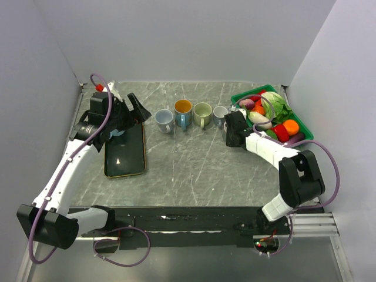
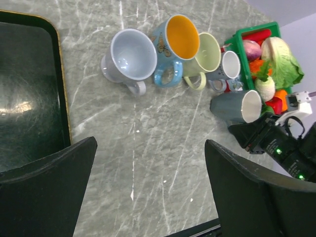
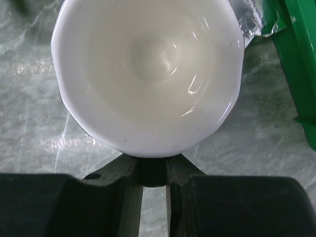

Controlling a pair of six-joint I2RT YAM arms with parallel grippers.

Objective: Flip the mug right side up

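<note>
The mug [image 2: 232, 106] is dark grey outside and white inside. In the left wrist view its mouth is turned up. In the right wrist view its white inside [image 3: 148, 69] fills the top, and my right gripper [image 3: 154, 168] is shut on its dark handle. From above, that gripper [image 1: 235, 132] covers most of the mug [image 1: 233, 121]. I cannot tell if the mug touches the table. My left gripper [image 1: 132, 111] is open and empty above the table, left of the mug row; its fingers [image 2: 49, 187] frame bare table.
Several upright mugs stand in a row: pale grey [image 1: 164, 120], blue with orange inside [image 1: 183, 111], pale green [image 1: 202, 113], small grey [image 1: 220, 113]. A green basket [image 1: 239, 96] of vegetables is at back right. A black tray [image 1: 125, 153] lies at left.
</note>
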